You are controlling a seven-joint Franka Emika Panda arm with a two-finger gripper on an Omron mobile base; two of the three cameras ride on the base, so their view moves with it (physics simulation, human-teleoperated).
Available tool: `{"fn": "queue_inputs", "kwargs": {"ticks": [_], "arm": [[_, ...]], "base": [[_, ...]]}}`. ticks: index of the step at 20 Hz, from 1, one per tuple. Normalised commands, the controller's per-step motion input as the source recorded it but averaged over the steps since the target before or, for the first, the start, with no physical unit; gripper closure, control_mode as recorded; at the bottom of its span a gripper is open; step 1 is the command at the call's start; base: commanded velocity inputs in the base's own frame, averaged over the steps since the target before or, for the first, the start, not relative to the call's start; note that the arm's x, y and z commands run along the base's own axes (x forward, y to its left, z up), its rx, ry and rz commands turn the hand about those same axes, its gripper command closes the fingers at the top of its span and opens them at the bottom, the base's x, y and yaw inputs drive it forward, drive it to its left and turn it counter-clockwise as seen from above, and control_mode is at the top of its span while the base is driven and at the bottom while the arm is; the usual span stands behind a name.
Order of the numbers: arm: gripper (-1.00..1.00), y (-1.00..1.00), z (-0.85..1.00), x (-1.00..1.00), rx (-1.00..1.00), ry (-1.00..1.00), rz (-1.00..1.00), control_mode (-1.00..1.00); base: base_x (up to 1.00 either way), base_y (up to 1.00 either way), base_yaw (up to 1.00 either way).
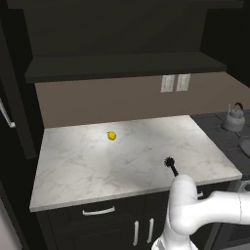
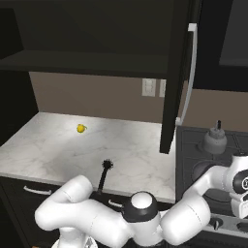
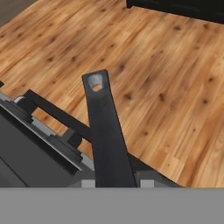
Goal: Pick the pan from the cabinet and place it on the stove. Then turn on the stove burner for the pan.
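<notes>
— Where was the pan (image 3: pixel 105 131)?
— Handle only: long axis rose from bottom centre, leaning slightly left, hole end over the wood floor (image 3: pixel 175 87).
— And the claw (image 3: pixel 116 183)?
— Straddling the handle's near end; gripping or loose, I couldn't tell.

We find no readable text, label, brand, number or sign in any view. The wall plates (image 1: pixel 175 83) on the backsplash are blank, and the kettle (image 1: pixel 234 117) and the cabinet (image 2: pixel 180 72) door carry no marking we can make out. The dark handle (image 3: pixel 106 131) seen from the hand camera is plain apart from a hole near its end.
</notes>
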Motion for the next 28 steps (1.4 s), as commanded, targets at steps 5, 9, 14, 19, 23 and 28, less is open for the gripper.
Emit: {"fn": "queue_inputs", "kwargs": {"ticks": [5,9,14,19,23,28], "arm": [[1.0,0.0,-0.09,0.12,-0.01,0.0,-0.01,-1.0],[1.0,0.0,0.0,0.04,0.0,0.0,-0.02,-1.0],[-1.0,0.02,0.0,0.01,0.0,0.0,0.0,-1.0],[-1.0,0.06,0.0,0.02,0.0,0.0,0.0,-1.0],[-1.0,0.14,0.0,-0.02,0.0,-0.02,0.0,-1.0],[-1.0,0.28,0.09,-0.19,0.0,-0.04,0.0,-1.0]], "base": [[0.0,0.0,0.0],[0.0,0.0,0.0],[0.0,0.0,0.0],[0.0,0.0,0.0],[0.0,0.0,0.0],[0.0,0.0,0.0]]}}
